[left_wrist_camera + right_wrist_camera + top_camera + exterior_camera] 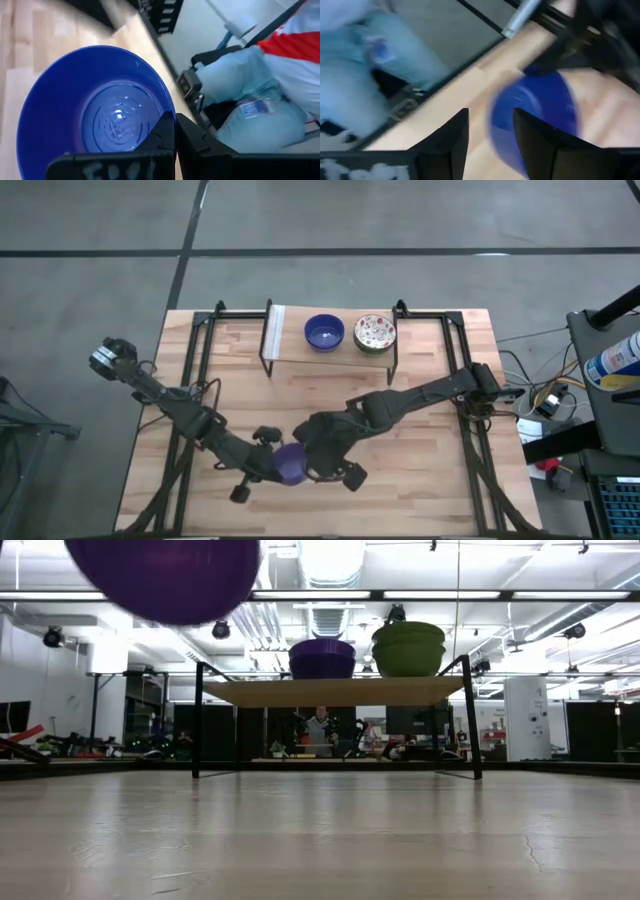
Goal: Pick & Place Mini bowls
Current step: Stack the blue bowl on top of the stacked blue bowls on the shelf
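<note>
Well above the worktop, near its front edge, the left gripper (283, 463) pinches a blue bowl's (291, 464) rim in closed fingers; the right gripper's (322, 465) fingers stand apart beside it.

Open tabletop (420, 490) below the shelf (330, 352); both arms crowding the near-centre.

Wood-plank table (420, 480) on a grey concrete floor (400, 220) with dark seam lines. Behind it a large open hall: ceiling strip lights (330, 595), white walls, dark equipment along the far side, a person (320, 730) standing in the distance. Cart (610, 380) with cables right of table.
</note>
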You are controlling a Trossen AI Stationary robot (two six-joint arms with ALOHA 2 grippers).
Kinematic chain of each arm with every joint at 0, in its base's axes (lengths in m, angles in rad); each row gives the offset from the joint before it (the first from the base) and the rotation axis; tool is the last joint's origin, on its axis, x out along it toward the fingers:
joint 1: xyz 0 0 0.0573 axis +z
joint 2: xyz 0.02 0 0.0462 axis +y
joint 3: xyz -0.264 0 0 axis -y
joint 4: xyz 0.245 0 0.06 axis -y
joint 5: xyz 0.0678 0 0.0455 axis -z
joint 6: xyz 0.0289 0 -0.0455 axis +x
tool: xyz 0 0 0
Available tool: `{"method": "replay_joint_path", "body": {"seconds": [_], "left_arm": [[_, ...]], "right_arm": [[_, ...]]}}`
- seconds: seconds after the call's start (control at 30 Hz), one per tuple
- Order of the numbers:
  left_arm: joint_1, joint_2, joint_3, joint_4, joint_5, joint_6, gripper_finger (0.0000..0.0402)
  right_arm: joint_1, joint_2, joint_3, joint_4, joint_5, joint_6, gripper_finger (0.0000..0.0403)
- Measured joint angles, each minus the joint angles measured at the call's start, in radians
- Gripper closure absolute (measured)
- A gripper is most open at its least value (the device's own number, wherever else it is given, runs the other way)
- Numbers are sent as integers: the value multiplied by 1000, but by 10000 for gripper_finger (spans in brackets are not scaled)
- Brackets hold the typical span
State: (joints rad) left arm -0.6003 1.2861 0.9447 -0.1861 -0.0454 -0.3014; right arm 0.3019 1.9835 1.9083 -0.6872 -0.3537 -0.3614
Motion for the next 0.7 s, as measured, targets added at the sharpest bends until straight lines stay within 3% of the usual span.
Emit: {"method": "replay_joint_path", "body": {"seconds": [0.1,0.3,0.5,0.7], "left_arm": [[-2,0,0,32,20,27,401],[-2,0,0,48,26,52,401],[-1,-1,0,53,23,69,401],[0,-14,0,54,-1,90,401]], "right_arm": [[-2,4,-1,-1,79,8,244],[-3,14,-2,-13,84,-14,243],[-5,15,-3,-15,-7,-17,258],[-5,15,-3,-24,-18,-13,297]]}}
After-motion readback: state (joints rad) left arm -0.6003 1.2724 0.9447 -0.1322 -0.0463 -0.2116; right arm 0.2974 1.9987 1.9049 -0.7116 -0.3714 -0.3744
